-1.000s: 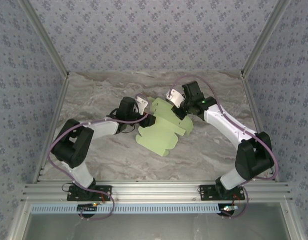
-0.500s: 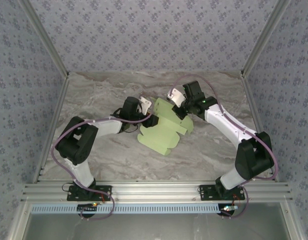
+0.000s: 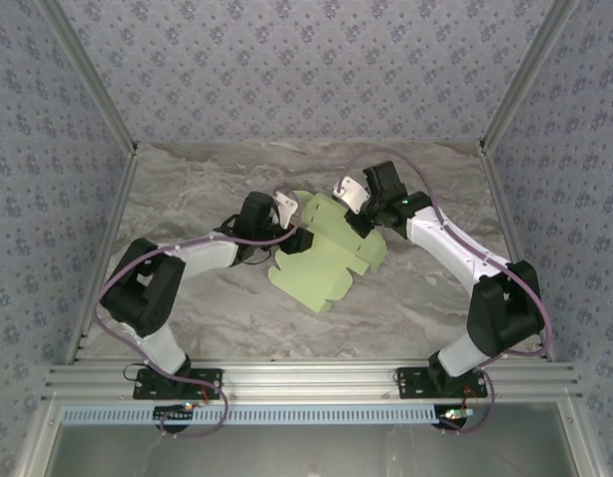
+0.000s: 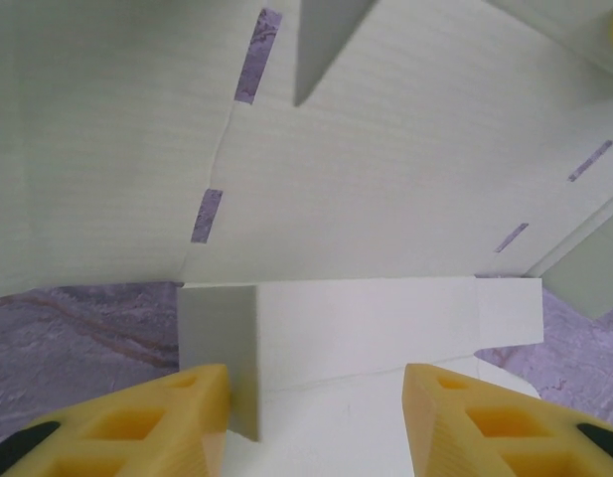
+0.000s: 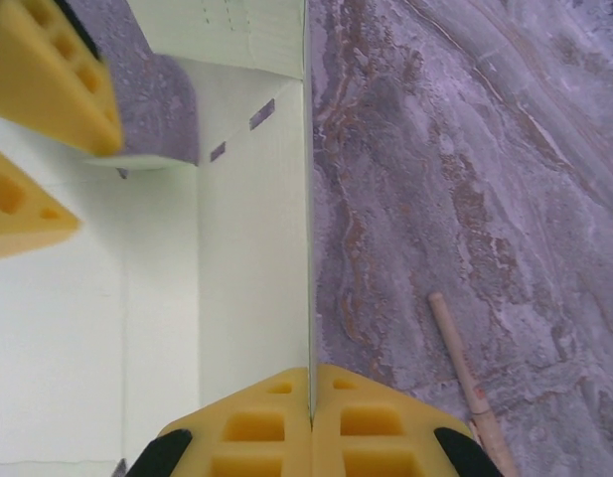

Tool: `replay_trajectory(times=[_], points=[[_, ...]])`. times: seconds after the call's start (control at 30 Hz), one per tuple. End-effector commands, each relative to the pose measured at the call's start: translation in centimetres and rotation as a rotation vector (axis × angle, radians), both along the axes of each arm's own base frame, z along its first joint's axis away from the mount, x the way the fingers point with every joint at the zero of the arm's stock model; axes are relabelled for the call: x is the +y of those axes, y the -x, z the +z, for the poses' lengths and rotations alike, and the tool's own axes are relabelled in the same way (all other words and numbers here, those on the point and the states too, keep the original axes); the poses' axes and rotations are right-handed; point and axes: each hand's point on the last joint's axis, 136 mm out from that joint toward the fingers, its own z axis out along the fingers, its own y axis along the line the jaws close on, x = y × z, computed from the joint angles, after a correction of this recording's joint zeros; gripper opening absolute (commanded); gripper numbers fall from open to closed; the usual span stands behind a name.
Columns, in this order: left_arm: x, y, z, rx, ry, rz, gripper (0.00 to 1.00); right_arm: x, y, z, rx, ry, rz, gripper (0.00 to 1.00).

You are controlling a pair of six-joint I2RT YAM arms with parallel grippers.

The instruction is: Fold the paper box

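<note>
1. The paper box lies mid-worktop between both arms, mostly an open die-cut sheet with a panel raised at its far side.
2. The right fingers are clenched on a thin upright card edge.
3. The left fingers are released, standing apart over a low flap and gripping nothing.
4. Folding looks barely begun: walls, flaps and lid are not yet closed.
5. No brand, label or writing is readable.

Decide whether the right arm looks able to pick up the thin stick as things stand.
Probably not at once: the right gripper is shut on an edge of the paper box. The stick lies bare on the table beside it, so releasing first should free the way.
</note>
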Motion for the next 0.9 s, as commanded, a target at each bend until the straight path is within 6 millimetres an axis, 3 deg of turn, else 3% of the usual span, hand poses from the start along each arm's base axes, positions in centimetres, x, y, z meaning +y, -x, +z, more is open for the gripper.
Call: replay_trajectory(times=[0.0,0.2,0.43,0.5,0.53,0.67,0.87], points=[[1.9,0.5,1.3,-0.019,-0.023,0.046,0.5,-0.3,-1.0,0.5,-0.084,0.096,0.005,0.0],[5.2,1.4,1.1,0.001,-0.047,0.17,0.51,0.6,-2.2,-0.1,-0.173,0.231,0.014,0.0],[8.3,2.6,-1.0,0.119,-0.002,0.345,0.49,2.6,-3.3,-0.7,-0.318,0.373,0.077,0.0],[8.9,2.9,-1.3,0.133,0.016,0.372,0.49,3.6,-3.5,-0.1,-0.383,0.39,0.103,0.0],[9.1,3.1,-1.6,0.138,0.021,0.379,0.49,3.6,-3.1,-1.1,-0.386,0.408,0.123,0.0],[9.7,3.6,-2.7,0.163,0.013,0.403,0.47,4.9,-3.0,-0.9,-0.502,0.447,0.184,0.0],[11.5,2.7,-3.4,0.171,0.016,0.484,0.44,5.7,-3.1,-1.2,-0.624,0.497,0.246,0.0]])
